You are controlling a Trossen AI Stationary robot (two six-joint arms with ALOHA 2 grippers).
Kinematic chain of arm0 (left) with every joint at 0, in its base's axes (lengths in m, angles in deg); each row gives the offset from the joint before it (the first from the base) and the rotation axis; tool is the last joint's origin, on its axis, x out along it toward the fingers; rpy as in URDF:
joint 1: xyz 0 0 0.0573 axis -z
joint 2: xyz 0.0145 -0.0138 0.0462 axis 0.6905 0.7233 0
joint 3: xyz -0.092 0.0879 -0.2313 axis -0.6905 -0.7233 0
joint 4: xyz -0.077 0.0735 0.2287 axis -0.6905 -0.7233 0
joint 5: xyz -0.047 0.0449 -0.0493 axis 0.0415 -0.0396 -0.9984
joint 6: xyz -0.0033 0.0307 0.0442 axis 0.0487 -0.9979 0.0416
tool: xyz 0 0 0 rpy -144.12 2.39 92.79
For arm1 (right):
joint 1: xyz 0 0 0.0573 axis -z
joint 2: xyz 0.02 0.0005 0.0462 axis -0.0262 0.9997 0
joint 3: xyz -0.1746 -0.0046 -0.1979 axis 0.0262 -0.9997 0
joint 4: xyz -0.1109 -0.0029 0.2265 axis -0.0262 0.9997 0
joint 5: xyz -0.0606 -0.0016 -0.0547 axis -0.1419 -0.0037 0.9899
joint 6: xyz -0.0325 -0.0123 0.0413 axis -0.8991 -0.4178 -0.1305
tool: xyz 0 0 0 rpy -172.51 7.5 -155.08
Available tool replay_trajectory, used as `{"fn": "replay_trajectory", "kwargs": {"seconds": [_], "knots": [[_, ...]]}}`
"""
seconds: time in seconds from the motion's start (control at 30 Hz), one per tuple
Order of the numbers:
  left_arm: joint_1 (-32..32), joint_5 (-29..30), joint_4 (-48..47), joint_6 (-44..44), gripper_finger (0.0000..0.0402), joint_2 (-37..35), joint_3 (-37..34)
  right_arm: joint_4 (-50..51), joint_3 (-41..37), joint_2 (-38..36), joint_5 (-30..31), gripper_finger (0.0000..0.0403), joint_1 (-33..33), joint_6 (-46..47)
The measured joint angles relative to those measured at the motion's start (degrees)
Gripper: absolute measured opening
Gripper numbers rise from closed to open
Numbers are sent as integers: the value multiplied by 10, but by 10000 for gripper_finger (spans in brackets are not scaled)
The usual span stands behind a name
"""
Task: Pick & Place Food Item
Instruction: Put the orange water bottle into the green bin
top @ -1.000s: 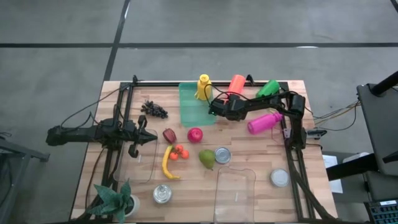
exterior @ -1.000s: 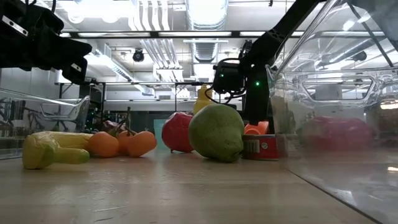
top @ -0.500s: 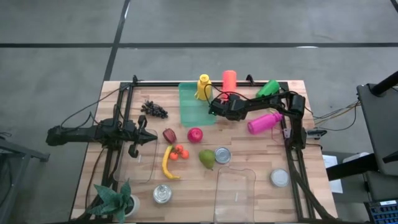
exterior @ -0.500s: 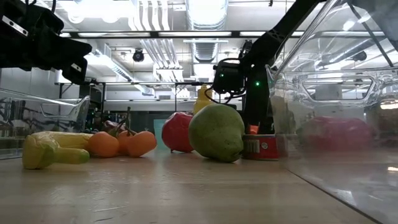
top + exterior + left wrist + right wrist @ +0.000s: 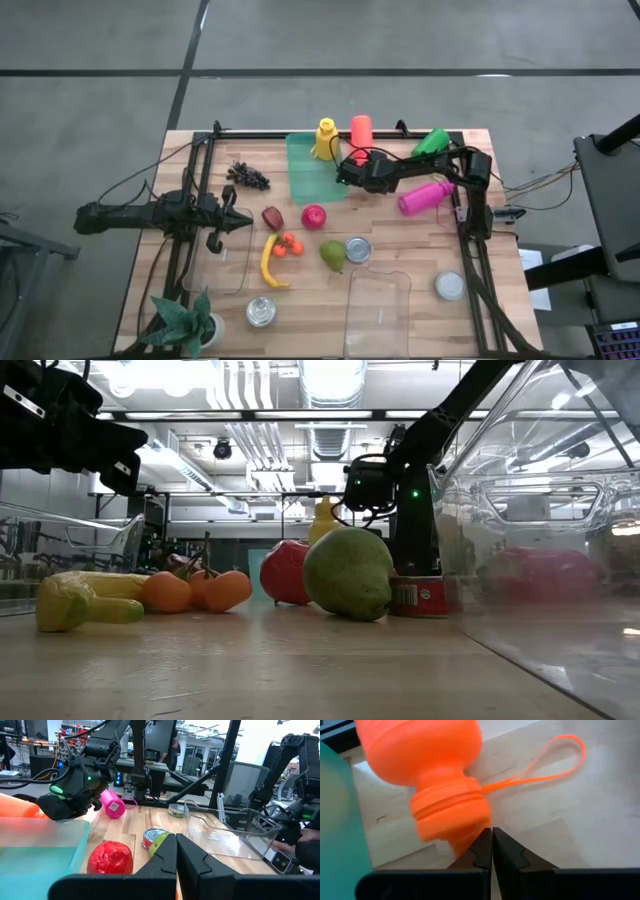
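With the right gripper (image 5: 491, 845) pinched empty beside the orange bottle (image 5: 361, 127), and the left gripper (image 5: 243, 221) likewise shut and waiting, it should reopen before approaching any food.

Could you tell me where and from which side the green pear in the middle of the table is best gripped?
Probably from above, across the broad belly of the green pear. It lies on its side, and its widest part faces up. Set the fingers on the flanks away from the can, which sits close beside it.
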Motion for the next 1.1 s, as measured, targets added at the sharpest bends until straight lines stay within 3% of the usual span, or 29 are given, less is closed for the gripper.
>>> {"fn": "replay_trajectory", "kwargs": {"seconds": [0.37, 0.57, 0.7, 0.9, 1.1], "knots": [[0, 0, 0, 0, 1, 0, 0, 121, -2, -73, -2, 10, -27, 14], [0, 0, 0, 0, 1, 0, 0, 130, -11, -118, -2, 10, -36, 10], [0, 0, 0, 0, 1, 1, 0, 124, -11, -170, -23, 10, -38, -41], [0, 0, 0, 0, 1, 4, 0, 33, -14, -249, -79, 10, -41, -218], [0, 0, 0, 0, 1, 5, 0, 29, -15, -277, -75, 10, -19, -203]]}}
